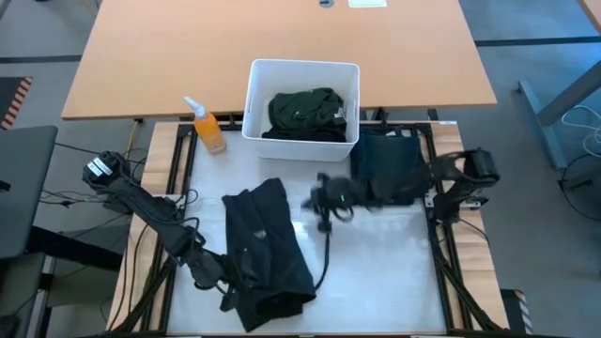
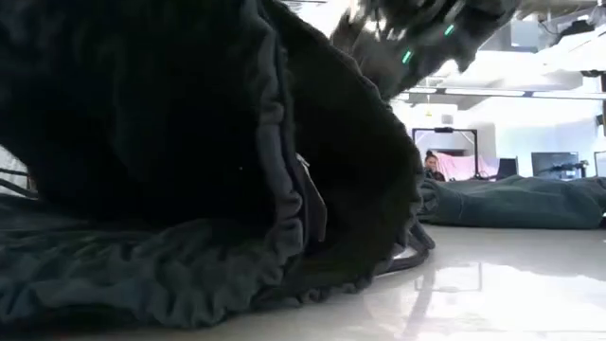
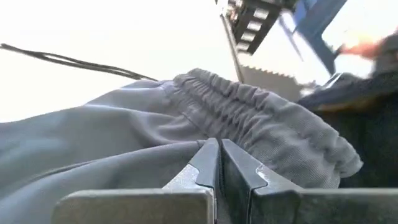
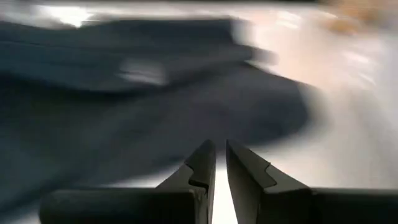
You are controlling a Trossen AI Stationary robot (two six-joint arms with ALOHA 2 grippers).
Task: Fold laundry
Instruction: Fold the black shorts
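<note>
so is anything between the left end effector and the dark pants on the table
Nothing visible. The left end effector is already shut on the dark pants beside the gathered waistband, at their near-left corner. The right end effector hangs off to the right, clear of that grip.

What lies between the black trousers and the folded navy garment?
High view: between the black trousers and the navy garment sits the right gripper, over bare white table.

A white plastic bin (image 1: 252, 103) stands at twelve o'clock on the white work surface (image 1: 385, 263). An orange spray bottle (image 1: 208, 127) stands upright just beside it, at the bin's nine o'clock. Beyond both, a wooden table (image 1: 188, 47) spans the twelve o'clock edge.
</note>
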